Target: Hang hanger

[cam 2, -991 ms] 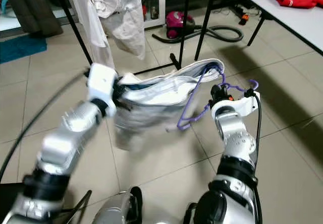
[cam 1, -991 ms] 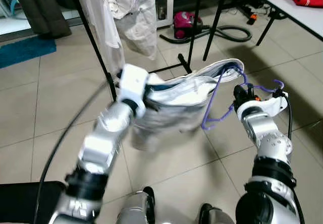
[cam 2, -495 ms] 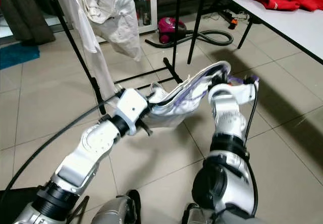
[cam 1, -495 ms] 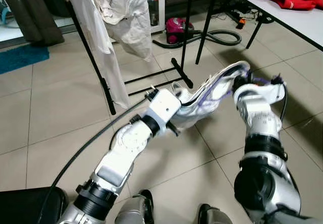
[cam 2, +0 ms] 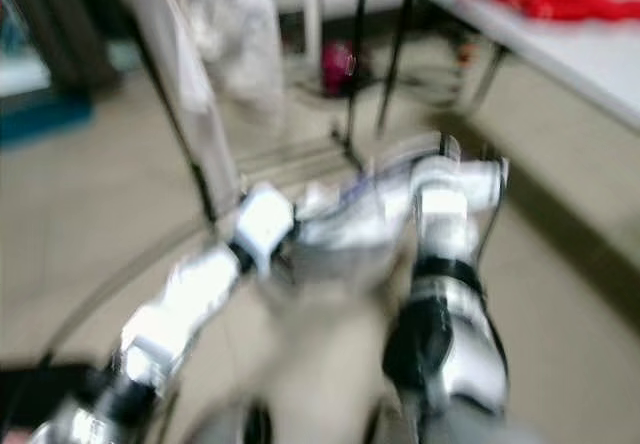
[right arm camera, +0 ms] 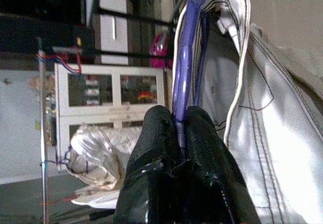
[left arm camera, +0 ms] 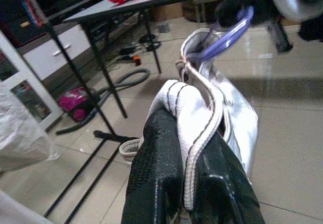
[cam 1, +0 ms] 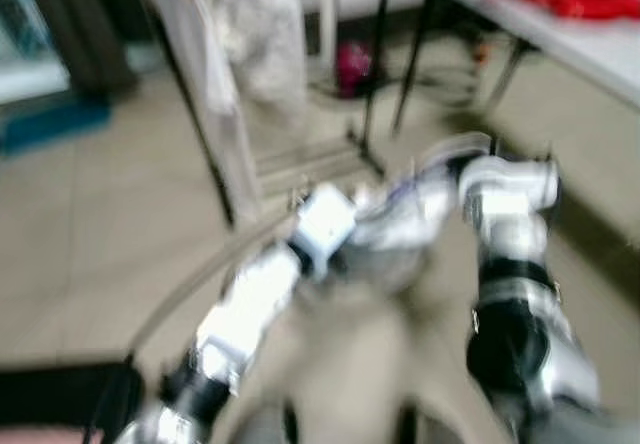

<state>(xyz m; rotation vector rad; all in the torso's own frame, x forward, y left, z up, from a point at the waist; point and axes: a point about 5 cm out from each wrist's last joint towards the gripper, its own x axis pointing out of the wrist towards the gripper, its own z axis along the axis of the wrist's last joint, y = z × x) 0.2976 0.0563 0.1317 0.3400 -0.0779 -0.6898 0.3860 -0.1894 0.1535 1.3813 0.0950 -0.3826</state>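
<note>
purple hanger (right arm camera: 187, 47) inside white garment (left arm camera: 222, 108), held between our arms, centre | thin stiff wire, limp cloth; we judge a hold near the hook best | right gripper (right arm camera: 179, 133) pinches hanger; left gripper (left arm camera: 189, 173) clamps garment hem | rack (cam 1: 205, 114) far left, table (cam 1: 590, 39) far right, open floor between

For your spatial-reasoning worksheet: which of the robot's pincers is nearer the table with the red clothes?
Right. The right pincer, clamped on the purple hanger, is on the table's side; the left pincer, gripping the white garment, is farther away.
</note>
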